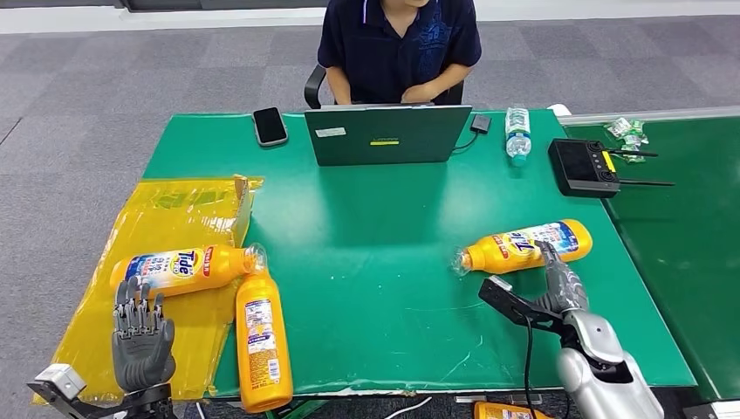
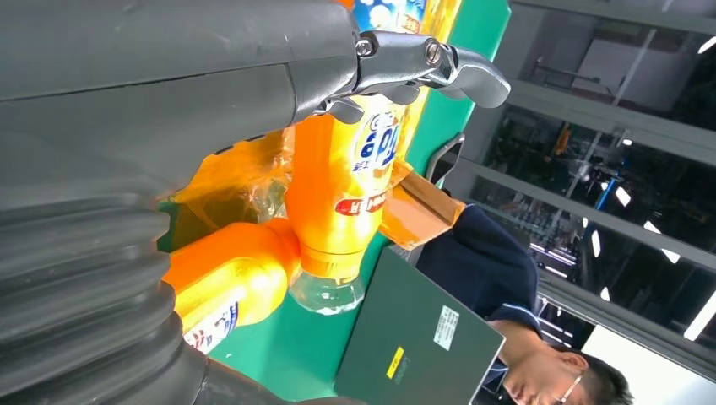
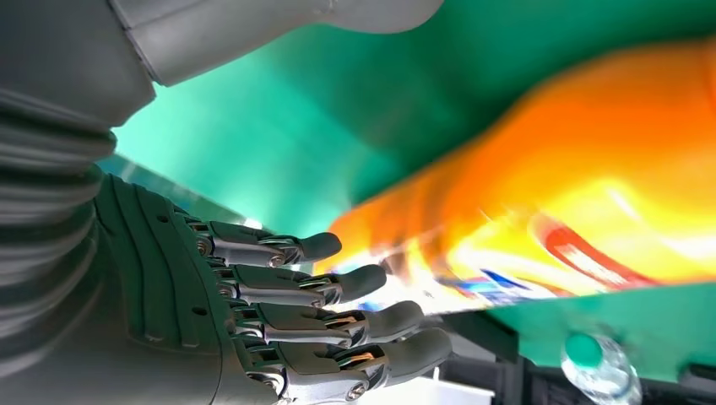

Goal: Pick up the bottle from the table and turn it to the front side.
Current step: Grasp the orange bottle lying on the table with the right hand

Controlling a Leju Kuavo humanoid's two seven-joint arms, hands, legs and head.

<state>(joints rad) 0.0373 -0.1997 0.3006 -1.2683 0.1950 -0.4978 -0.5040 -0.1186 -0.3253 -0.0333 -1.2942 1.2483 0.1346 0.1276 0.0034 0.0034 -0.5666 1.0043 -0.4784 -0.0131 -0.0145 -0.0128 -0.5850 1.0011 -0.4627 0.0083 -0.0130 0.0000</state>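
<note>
Fingers (image 3: 338, 287) of my right hand (image 1: 558, 284) are spread, holding nothing, just beside the bottle (image 1: 524, 247) lying at right of the table (image 1: 375, 262). My left hand (image 1: 140, 336) is open at lower left.

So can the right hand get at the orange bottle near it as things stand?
Probably yes. The right hand is already beside the orange bottle, fingers apart, and the green table around that bottle is bare, so nothing seems to block a grasp.

Left hand (image 1: 141, 336) raised, fingers upright and spread, right hand (image 1: 561, 286) reaching forward, fingers extended
</note>
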